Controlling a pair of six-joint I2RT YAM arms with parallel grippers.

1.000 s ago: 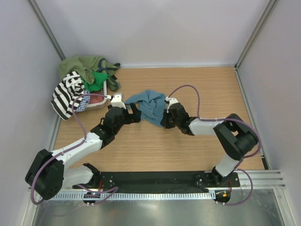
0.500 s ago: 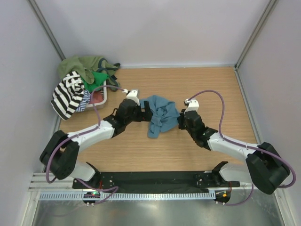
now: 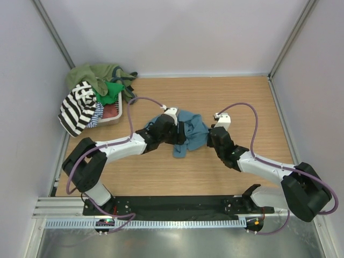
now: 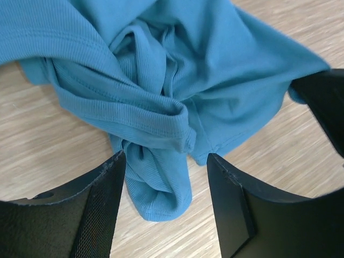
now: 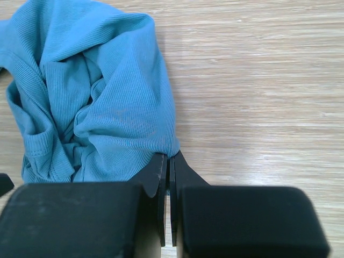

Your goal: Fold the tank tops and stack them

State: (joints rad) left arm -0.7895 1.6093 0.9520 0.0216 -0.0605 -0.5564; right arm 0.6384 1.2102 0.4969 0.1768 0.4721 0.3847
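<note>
Left end effector [image 4: 164, 161]: half-open astride teal tank top [image 4: 161, 64] fold | right end effector [image 5: 169, 158]: pinching its edge | table [image 5: 258, 80] beyond

Crumpled teal tank top [image 4: 161, 97] on wood tabletop [image 4: 43, 156], fold between parted jaws.

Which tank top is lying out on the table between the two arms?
The plain teal-blue tank top, crumpled mid-table. It lies alone on the wood, while the heap of other tops, striped, olive and green, sits in the far left corner.
</note>
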